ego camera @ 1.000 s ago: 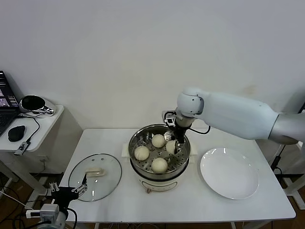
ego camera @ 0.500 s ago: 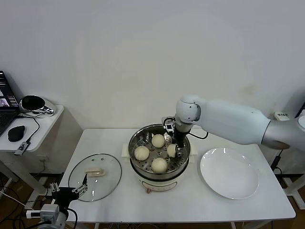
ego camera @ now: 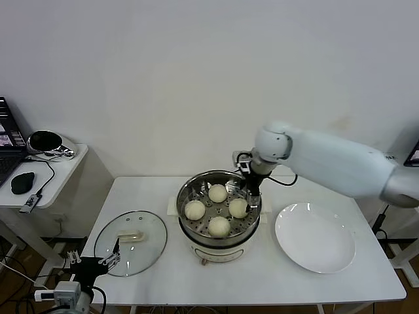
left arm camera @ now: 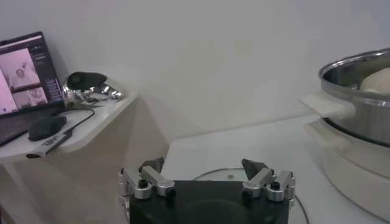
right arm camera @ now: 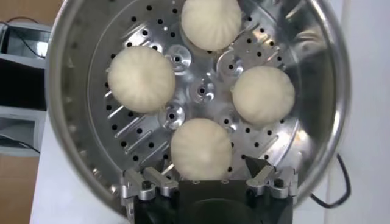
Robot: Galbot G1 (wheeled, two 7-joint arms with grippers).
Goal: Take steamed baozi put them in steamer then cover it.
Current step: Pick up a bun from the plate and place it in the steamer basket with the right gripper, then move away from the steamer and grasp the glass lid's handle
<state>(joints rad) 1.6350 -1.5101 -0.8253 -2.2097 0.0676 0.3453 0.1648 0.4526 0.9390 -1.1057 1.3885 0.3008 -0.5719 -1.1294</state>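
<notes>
The steamer [ego camera: 185, 198] stands mid-table with several baozi [ego camera: 218, 226] lying on its perforated tray [right arm camera: 201, 91]. My right gripper [ego camera: 252, 191] hangs open over the pot's right rim, just above the nearest baozi [right arm camera: 201, 149]. Its fingers stand apart on either side of that bun without touching it. The glass cover [ego camera: 145, 252] lies flat on the table to the left of the steamer, with its cream handle [ego camera: 129, 236] up. My left gripper [ego camera: 98, 263] waits open at the table's front-left corner, its fingertips well above the level of the cover [left arm camera: 226, 173].
A white plate [ego camera: 315, 237] sits bare to the right of the steamer. A side table [ego camera: 59, 171] at the far left carries a laptop, a mouse [ego camera: 23, 182] and cables. The steamer's wall [left arm camera: 359, 103] rises to one side of the left gripper.
The right gripper opened and let the baozi go onto the tray's right side. It then shifted a little towards the right rim. The left arm stayed still.
</notes>
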